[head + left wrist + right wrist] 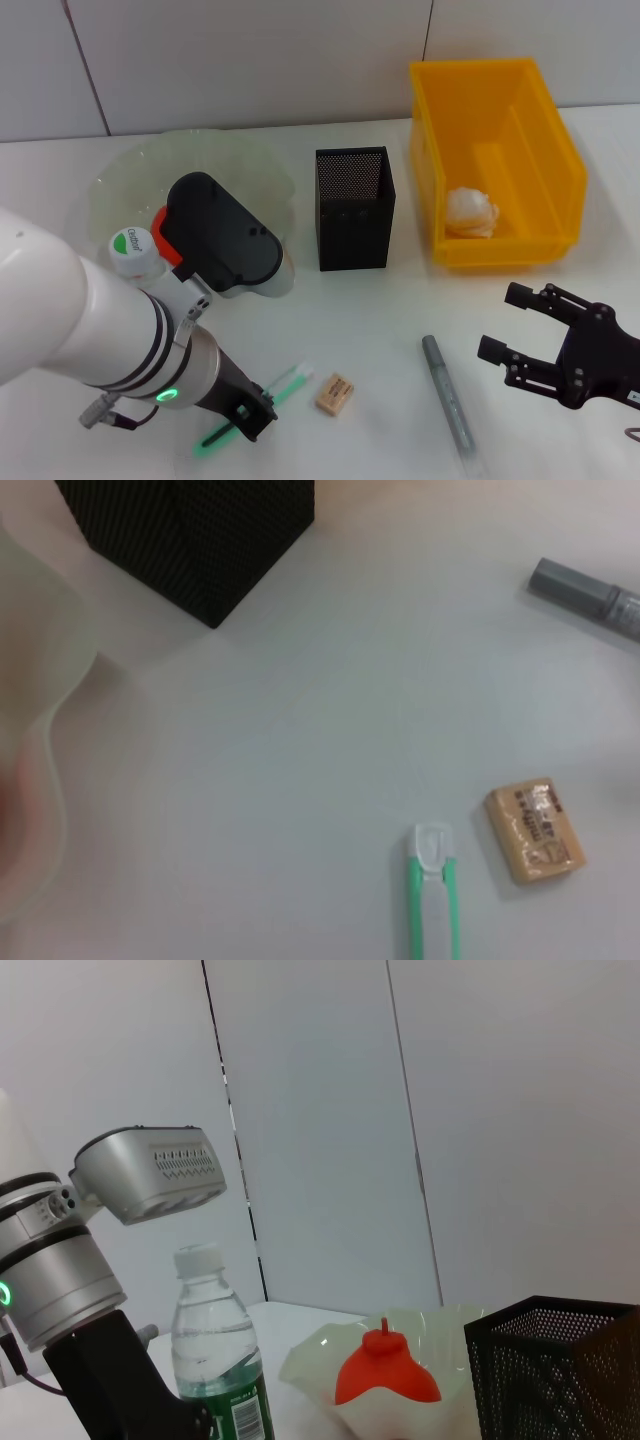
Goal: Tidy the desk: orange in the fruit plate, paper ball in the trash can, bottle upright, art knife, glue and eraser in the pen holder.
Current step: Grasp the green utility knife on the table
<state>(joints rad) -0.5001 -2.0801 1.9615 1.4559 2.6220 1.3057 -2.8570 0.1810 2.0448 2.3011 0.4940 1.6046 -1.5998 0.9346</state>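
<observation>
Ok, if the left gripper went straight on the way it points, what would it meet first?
Probably the green stick lying on the table: the left gripper points down right over it, with the eraser just beside. Its height above is unclear.

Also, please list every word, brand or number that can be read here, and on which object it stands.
Nothing can be read for certain.
Bottle cap: a green word, too blurred to read.
Eraser: dark print, too small to read.
Bottle label: white print on green, too small to read.
Art knife: no readable marking.
</observation>
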